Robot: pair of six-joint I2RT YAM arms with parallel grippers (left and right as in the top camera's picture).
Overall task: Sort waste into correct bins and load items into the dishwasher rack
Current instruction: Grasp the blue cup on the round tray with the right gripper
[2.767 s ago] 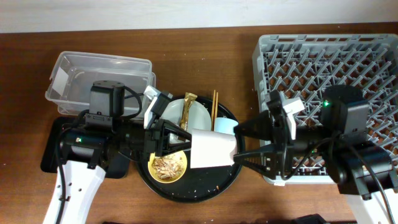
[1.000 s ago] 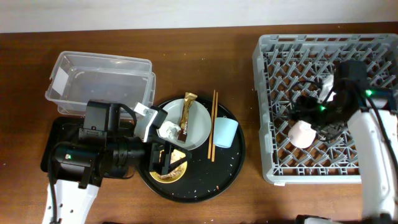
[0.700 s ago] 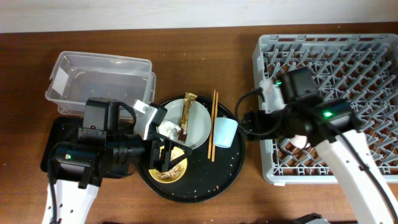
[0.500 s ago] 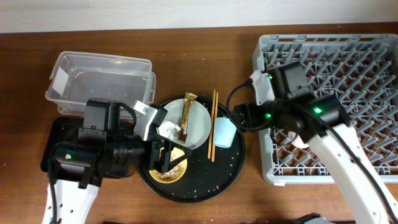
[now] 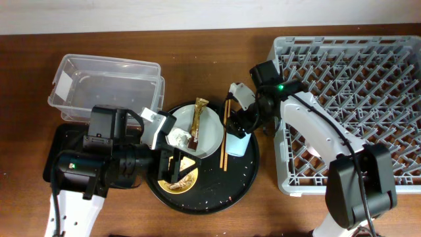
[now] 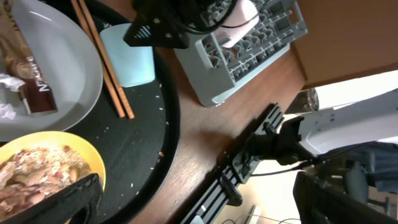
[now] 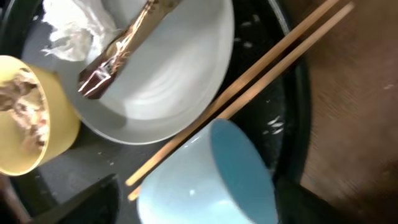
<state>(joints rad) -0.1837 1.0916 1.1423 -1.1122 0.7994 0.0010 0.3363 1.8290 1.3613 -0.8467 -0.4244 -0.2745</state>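
The light blue cup [image 7: 211, 180] lies on its side on the round black tray, beside the two chopsticks [image 7: 261, 74]. My right gripper [image 5: 238, 125] is open, with a finger on either side of the cup. The pale grey plate [image 5: 209, 135] holds the gold-and-brown wrapper [image 5: 197, 118] and the crumpled tissue [image 5: 177, 138]. My left gripper [image 5: 174, 168] is wide open over the yellow bowl [image 6: 37, 180], which holds crumbly food scraps; one finger hangs above its rim. A pink cup [image 6: 239, 15] rests in the grey dishwasher rack [image 5: 368, 66].
The clear plastic box [image 5: 105, 85] stands at the back left. The shallow black rectangular tray [image 5: 56, 151] lies in front of it, partly under my left arm. Crumbs dot the round black tray [image 5: 217, 191]. The rack's wall is close to the right of the blue cup.
My right arm has swung left out of the rack, without the pink cup, and come down around the blue cup. The left arm has stayed over the yellow bowl.
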